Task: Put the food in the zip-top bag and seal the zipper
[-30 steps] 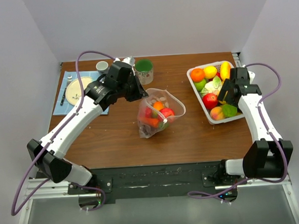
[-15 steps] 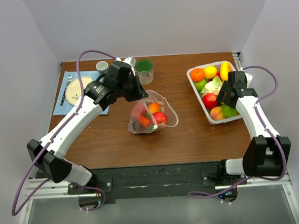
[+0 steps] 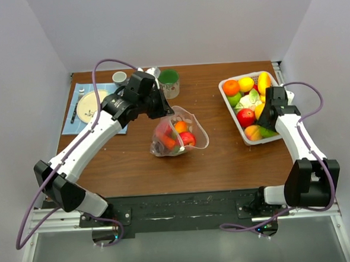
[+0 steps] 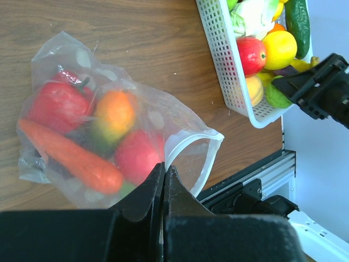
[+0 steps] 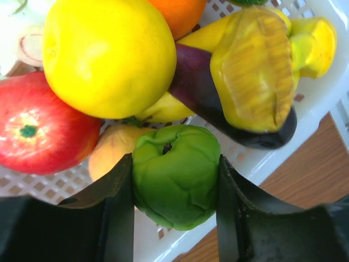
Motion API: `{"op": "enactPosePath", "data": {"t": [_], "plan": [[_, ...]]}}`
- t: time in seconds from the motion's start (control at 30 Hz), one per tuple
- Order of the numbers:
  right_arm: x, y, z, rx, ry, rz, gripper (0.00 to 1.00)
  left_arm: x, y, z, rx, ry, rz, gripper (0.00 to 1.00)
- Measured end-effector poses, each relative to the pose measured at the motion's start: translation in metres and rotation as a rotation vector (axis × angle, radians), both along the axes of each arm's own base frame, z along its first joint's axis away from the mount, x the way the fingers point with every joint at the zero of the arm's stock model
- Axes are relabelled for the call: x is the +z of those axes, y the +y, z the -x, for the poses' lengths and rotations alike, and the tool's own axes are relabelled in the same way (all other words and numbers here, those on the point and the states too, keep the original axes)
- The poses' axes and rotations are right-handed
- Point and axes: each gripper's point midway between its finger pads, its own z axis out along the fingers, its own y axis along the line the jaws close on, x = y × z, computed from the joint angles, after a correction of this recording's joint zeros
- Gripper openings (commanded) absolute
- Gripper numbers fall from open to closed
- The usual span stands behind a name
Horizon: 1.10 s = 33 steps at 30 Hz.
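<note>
Right gripper had dropped into white slatted basket, jaws pressed on small green plastic pepper; left gripper pinched rim of clear dotted zip-top bag, held still over brown wooden table. Risk: glossy pepper squirting free, crowded neighbours snagging

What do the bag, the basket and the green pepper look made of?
Bag: thin, soft, clear plastic film, glossy, see-through and crumpled.
Basket: rigid white plastic with perforated walls and a dull finish.
Green pepper: probably moulded plastic, smooth with a slight sheen.
</note>
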Motion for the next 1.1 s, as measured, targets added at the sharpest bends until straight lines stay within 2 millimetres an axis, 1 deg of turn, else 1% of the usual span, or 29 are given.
{"op": "enactPosePath", "data": {"t": [0.07,0.13,0.23,0.3,0.33,0.4,0.47,0.53,0.67,0.73,0.77,0.8,0.83,0.87,0.9,0.97,1.0,1.07,1.1], "plan": [[0.008,0.001,0.003,-0.002,-0.006,-0.008,0.23,-0.002,0.000,-0.001,0.001,0.004,-0.003,0.00],[0.023,0.003,0.002,0.007,-0.032,-0.014,0.22,-0.003,-0.001,-0.001,0.000,0.007,-0.005,0.00],[0.057,0.009,0.001,0.026,-0.112,-0.021,0.22,-0.006,-0.002,-0.002,0.000,0.012,-0.008,0.00],[0.078,0.019,0.001,0.055,-0.167,-0.032,0.22,-0.008,-0.003,-0.003,0.000,0.014,-0.010,0.00],[0.089,0.026,0.001,0.075,-0.195,-0.038,0.22,-0.009,-0.004,-0.004,-0.001,0.016,-0.011,0.00],[0.109,0.055,-0.001,0.153,-0.249,-0.066,0.21,-0.011,-0.005,-0.007,-0.001,0.018,-0.012,0.00],[0.124,0.095,-0.003,0.259,-0.296,-0.120,0.21,-0.014,-0.007,-0.008,-0.001,0.022,-0.015,0.00],[0.132,0.135,-0.002,0.349,-0.329,-0.182,0.21,-0.015,-0.008,-0.011,0.000,0.025,-0.017,0.00],[0.133,0.226,0.017,0.570,-0.329,-0.301,0.23,-0.014,-0.014,-0.019,0.002,0.024,-0.016,0.00],[0.132,0.261,0.025,0.642,-0.321,-0.336,0.23,-0.014,-0.017,-0.023,0.003,0.025,-0.018,0.00],[0.130,0.274,0.027,0.666,-0.315,-0.348,0.25,-0.015,-0.018,-0.025,0.003,0.028,-0.019,0.00],[0.128,0.288,0.027,0.686,-0.307,-0.360,0.36,-0.015,-0.019,-0.026,0.003,0.030,-0.018,0.00],[0.126,0.301,0.025,0.700,-0.306,-0.373,0.43,-0.015,-0.020,-0.027,0.005,0.032,-0.017,0.00],[0.122,0.311,0.021,0.706,-0.302,-0.380,0.49,-0.016,-0.021,-0.028,0.007,0.036,-0.017,0.00],[0.117,0.319,0.015,0.705,-0.297,-0.381,0.65,-0.016,-0.021,-0.028,0.008,0.038,-0.016,0.00],[0.105,0.330,0.003,0.696,-0.276,-0.366,0.74,-0.017,-0.021,-0.027,0.012,0.047,-0.016,0.00],[0.100,0.334,-0.002,0.692,-0.265,-0.358,0.82,-0.017,-0.021,-0.027,0.013,0.048,-0.017,0.00],[0.092,0.342,-0.012,0.689,-0.256,-0.351,0.85,-0.017,-0.020,-0.027,0.016,0.047,-0.023,0.00],[0.088,0.342,-0.013,0.688,-0.249,-0.346,0.87,-0.017,-0.019,-0.028,0.023,0.045,-0.026,0.00]]}}
